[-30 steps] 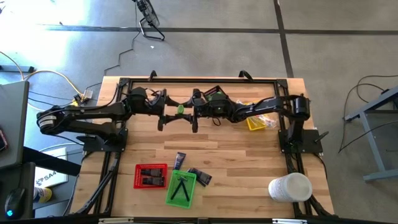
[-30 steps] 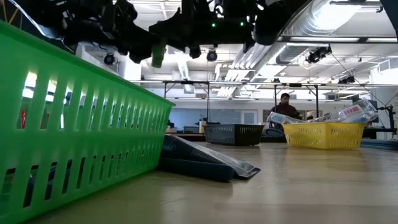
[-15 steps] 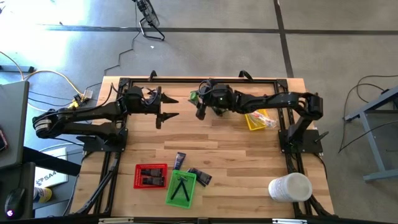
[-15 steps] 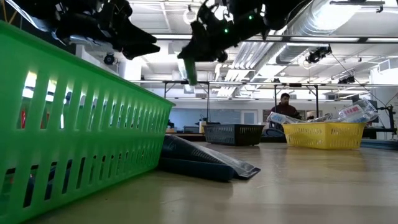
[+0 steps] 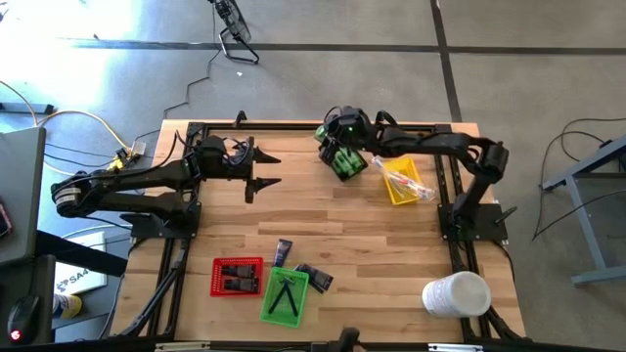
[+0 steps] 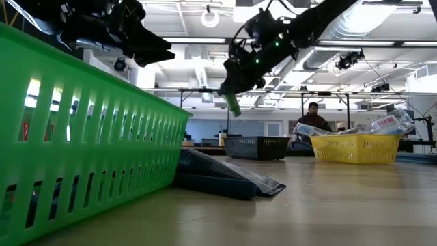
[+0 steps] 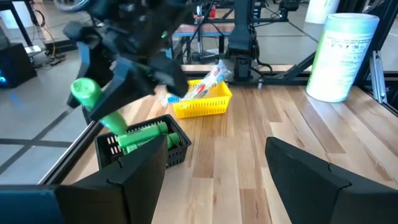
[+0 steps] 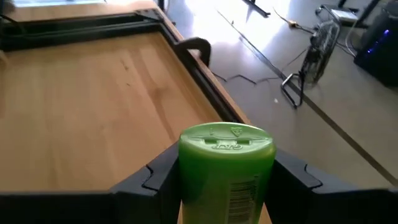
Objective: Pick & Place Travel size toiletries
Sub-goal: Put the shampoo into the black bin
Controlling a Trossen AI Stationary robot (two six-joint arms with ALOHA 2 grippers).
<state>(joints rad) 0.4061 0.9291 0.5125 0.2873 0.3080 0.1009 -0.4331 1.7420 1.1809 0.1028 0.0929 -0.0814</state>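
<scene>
The right gripper (image 5: 337, 147) clamps a green bottle (image 8: 227, 165) above the black tray (image 7: 144, 144) at the desk's far edge, seemingly off-centre, so release could bounce it off the rim; left gripper (image 5: 262, 171) waits wide.

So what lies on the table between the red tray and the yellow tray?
In the high view, mostly bare wood. A dark packet lies right beside the red tray; a second one sits just beyond it, by the green tray.
</scene>
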